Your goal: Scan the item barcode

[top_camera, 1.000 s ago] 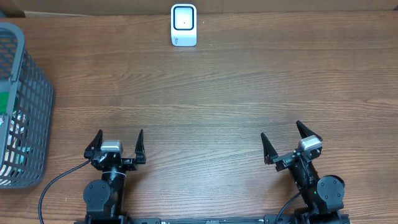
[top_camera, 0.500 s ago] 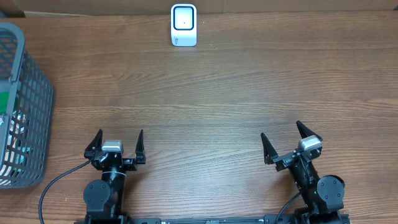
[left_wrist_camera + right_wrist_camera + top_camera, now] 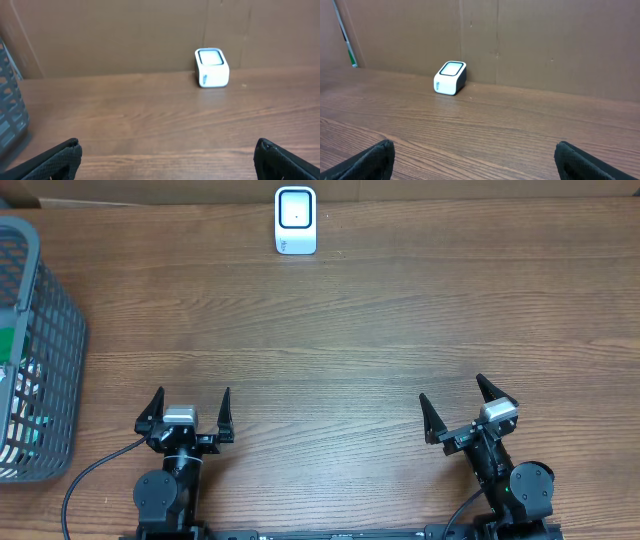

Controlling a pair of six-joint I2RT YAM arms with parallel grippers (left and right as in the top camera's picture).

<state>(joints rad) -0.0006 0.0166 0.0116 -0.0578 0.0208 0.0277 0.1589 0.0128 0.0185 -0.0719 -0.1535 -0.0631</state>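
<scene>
Items (image 3: 22, 385) sit in the grey mesh plastic basket (image 3: 60, 320) far left of your left gripper (image 3: 192, 398); it and the right gripper (image 3: 452, 390) gape empty, so reach there before the white box scanner (image 3: 296, 220) ahead

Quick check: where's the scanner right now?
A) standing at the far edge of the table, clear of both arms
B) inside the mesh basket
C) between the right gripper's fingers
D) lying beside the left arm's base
A: the white scanner stands alone at the far edge of the table, apart from the basket at the left edge. The left gripper and right gripper are both open and empty at the near side.
</scene>
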